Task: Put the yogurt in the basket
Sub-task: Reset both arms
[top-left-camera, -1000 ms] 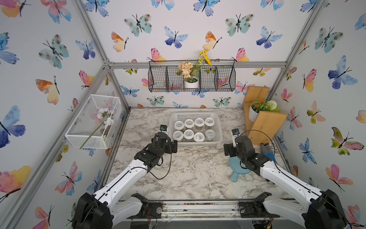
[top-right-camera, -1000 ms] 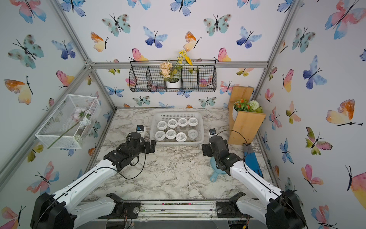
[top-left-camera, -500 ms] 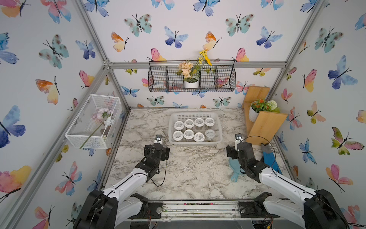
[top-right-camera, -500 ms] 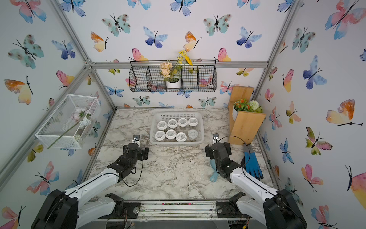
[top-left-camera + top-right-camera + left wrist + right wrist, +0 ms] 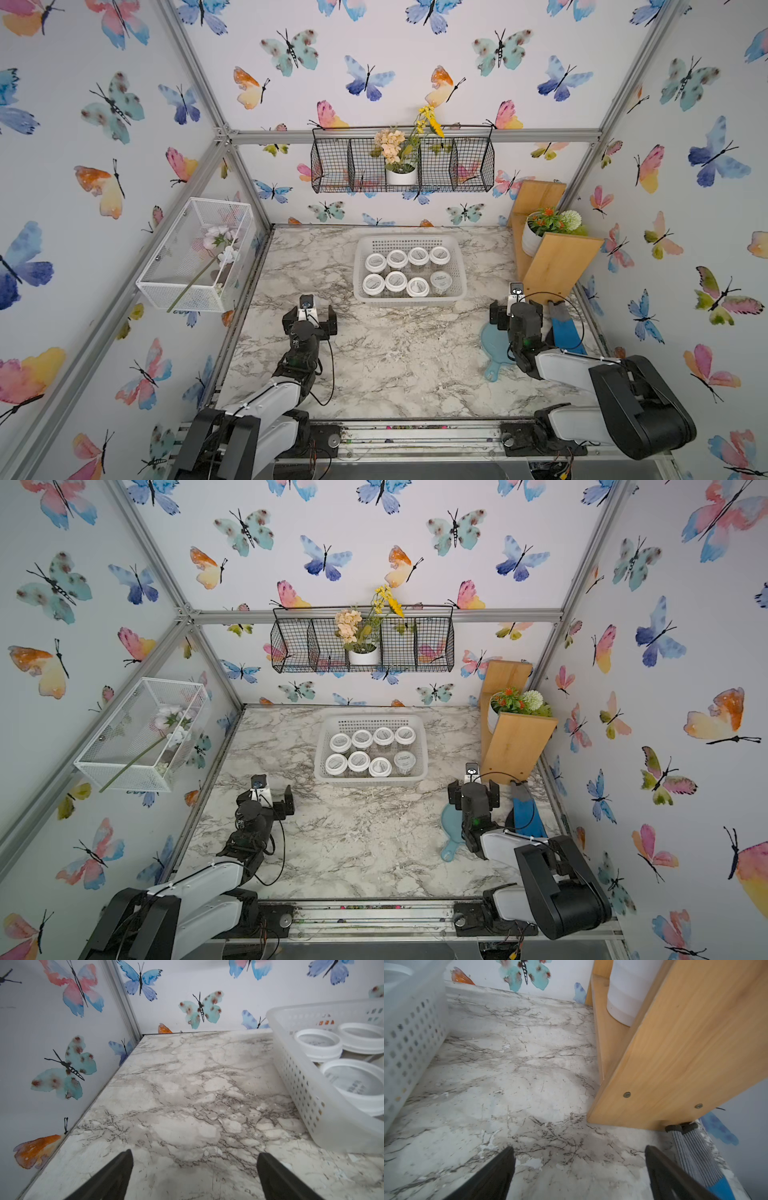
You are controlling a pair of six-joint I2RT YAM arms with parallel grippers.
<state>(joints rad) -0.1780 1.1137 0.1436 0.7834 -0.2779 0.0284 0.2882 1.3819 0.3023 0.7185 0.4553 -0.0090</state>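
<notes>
My left tool [image 5: 194, 1155] and right tool [image 5: 579, 1150] both gape wide and empty, low over the marble tabletop [image 5: 395, 365]. The yogurt [image 5: 396, 281], eight small jars, stands upright in two rows of four inside the white perforated basket [image 5: 408, 300], ahead of and between my tools. The jars look light, rigid and smooth, so I would pinch one below its rim. One paler lid [image 5: 440, 280] seems flatter, possibly foil.

From my left wrist the basket [image 5: 301, 1084] runs off the frame with only three yogurt lids [image 5: 318, 1042] showing, their print too blurred to read.
</notes>
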